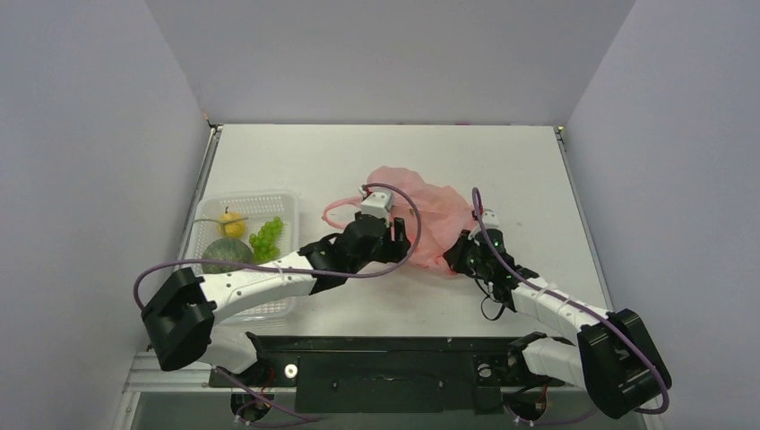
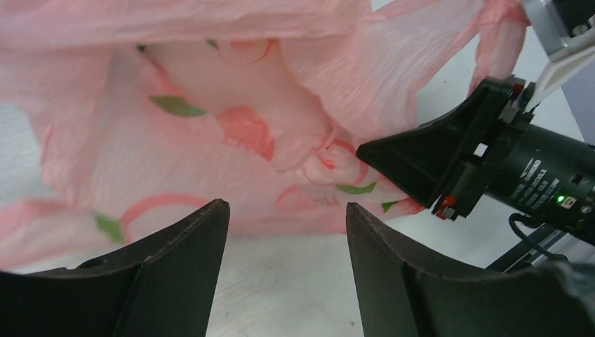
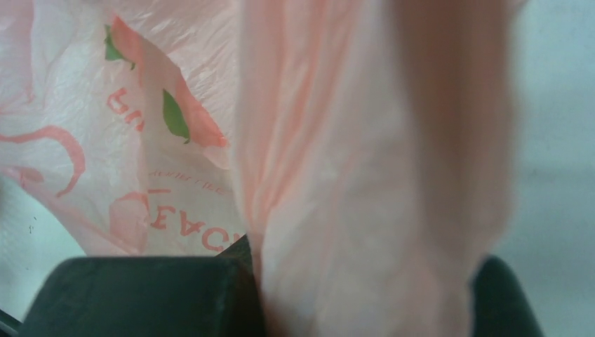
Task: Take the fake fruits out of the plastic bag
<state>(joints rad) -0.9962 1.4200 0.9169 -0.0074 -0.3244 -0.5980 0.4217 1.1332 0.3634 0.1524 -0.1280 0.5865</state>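
Note:
The pink plastic bag (image 1: 428, 213) lies crumpled mid-table; its printed film (image 2: 231, 119) fills the left wrist view. My left gripper (image 1: 401, 235) is at the bag's near left edge, open, with only bare table between its fingers (image 2: 189, 260) and the film just past the tips. My right gripper (image 1: 455, 255) is shut on a bunched fold of the bag (image 3: 365, 175) at its near right corner; it also shows as a black wedge (image 2: 421, 165) pinching the film. Three fake fruits lie in the tray: a yellow one (image 1: 232, 224), green grapes (image 1: 266, 237) and a round green one (image 1: 226, 255). No fruit shows inside the bag.
A clear plastic tray (image 1: 285, 202) stands at the left side of the table, under my left arm. Grey walls close in the table on three sides. A black rail (image 1: 385, 358) runs along the near edge between the arm bases.

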